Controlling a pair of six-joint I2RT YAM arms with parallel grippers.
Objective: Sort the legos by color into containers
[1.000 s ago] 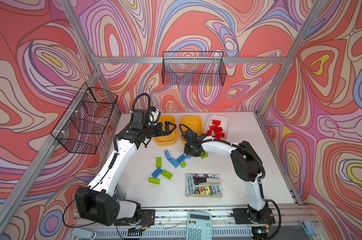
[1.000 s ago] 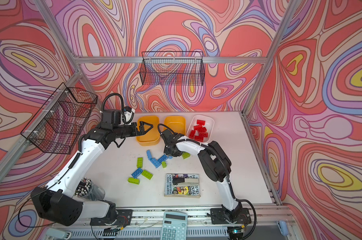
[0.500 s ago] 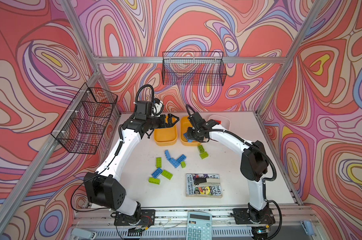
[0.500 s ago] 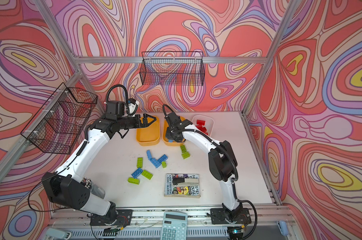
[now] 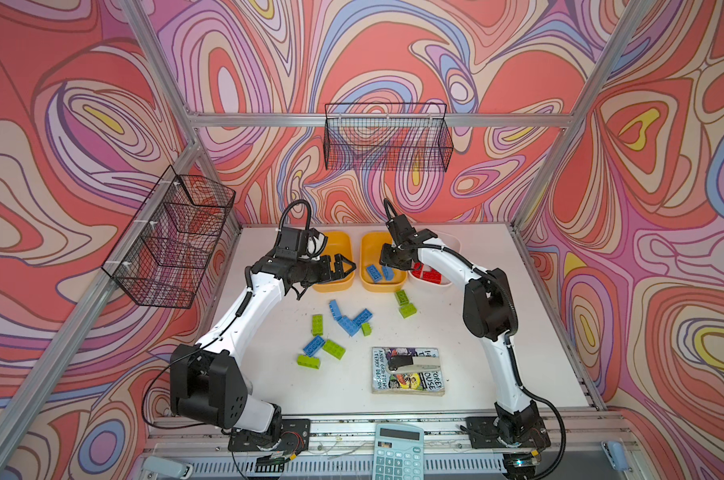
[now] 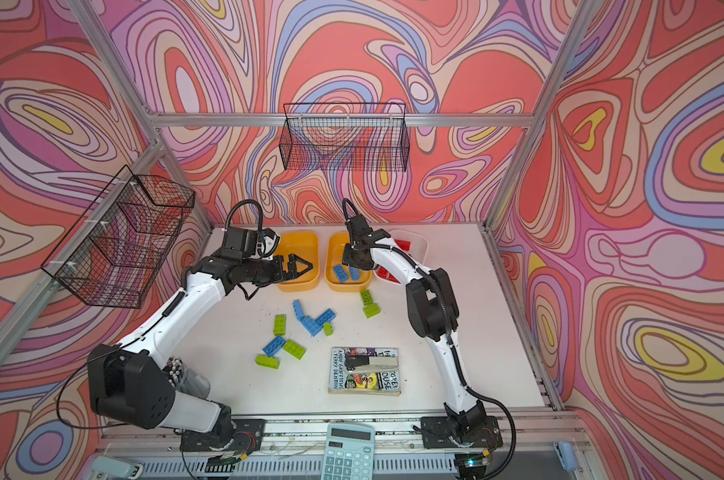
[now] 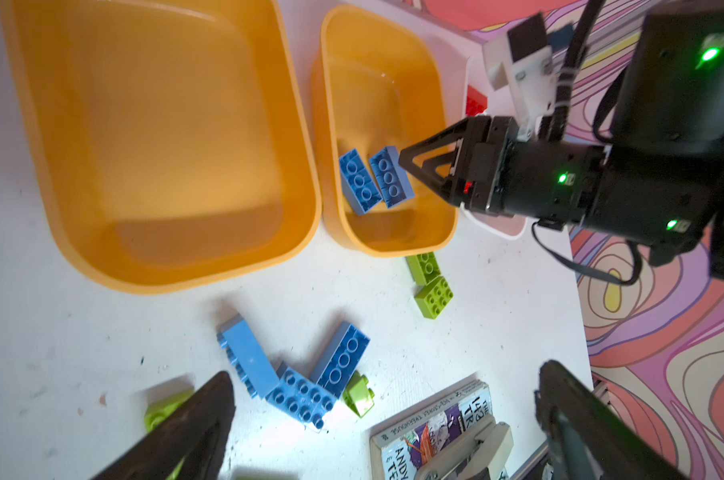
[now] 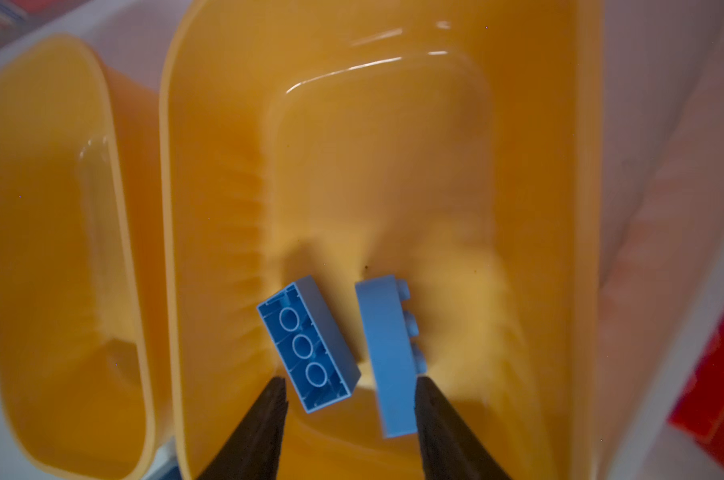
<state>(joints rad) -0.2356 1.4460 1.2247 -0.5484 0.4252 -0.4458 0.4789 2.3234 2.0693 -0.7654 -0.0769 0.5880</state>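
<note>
My right gripper (image 8: pixel 352 380) hangs open over the middle orange tub (image 5: pixel 383 286). Two blue bricks lie in that tub under it, one studs down (image 8: pixel 308 345) and one on its side (image 8: pixel 389 357); in both top views they lie side by side (image 5: pixel 374 272) (image 6: pixel 341 272). My left gripper (image 5: pixel 343 266) is open and holds nothing, above the front of the left orange tub (image 5: pixel 335 289), whose floor (image 7: pixel 164 137) is bare. Red bricks (image 5: pixel 428 272) fill the white tub (image 5: pixel 455 241). Loose blue bricks (image 5: pixel 349 320) and green bricks (image 5: pixel 408 309) lie on the table.
A paperback book (image 5: pixel 408 382) with a stapler (image 5: pixel 412 362) on it lies at the front right of the loose bricks. A calculator (image 5: pixel 397 451) sits on the front rail. Black wire baskets hang on the back wall (image 5: pixel 387 141) and the left wall (image 5: pixel 173 241).
My right gripper rose from the loose bricks on the table to the middle orange tub, then opened; a blue brick has dropped into the tub. The left gripper stayed open near the left tub.
</note>
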